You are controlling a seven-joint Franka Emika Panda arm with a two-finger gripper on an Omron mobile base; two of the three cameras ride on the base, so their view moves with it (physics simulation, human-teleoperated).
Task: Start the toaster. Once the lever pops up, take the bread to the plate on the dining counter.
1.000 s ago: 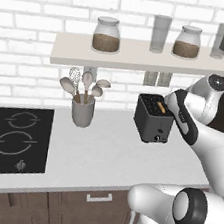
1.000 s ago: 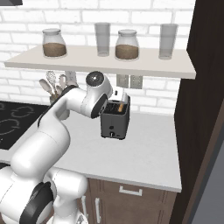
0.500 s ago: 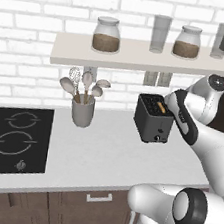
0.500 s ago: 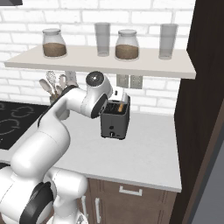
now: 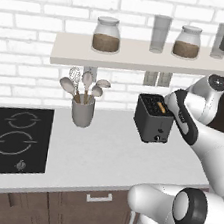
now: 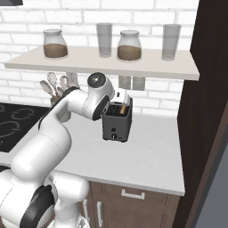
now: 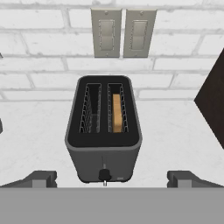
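Observation:
The dark grey toaster (image 5: 153,121) (image 6: 117,121) (image 7: 104,127) stands on the grey-white worktop near the brick wall. A golden-tan slice of bread (image 7: 117,113) (image 5: 160,108) sits upright in one of its two top slots; the other slot is bare. A small knob (image 7: 104,175) shows low on the toaster's front. My gripper (image 7: 112,179) (image 5: 174,106) (image 6: 121,96) hovers just above and in front of the toaster, open, with its fingertips (image 7: 42,178) far apart and nothing between them. The plate and the dining counter are out of view.
A grey utensil holder (image 5: 82,113) stands left of the toaster, and a black hob (image 5: 12,138) lies further left. A shelf (image 5: 142,56) with jars and glasses hangs overhead. Two light switches (image 7: 123,32) sit behind the toaster. A tall dark cabinet (image 6: 209,111) borders the right.

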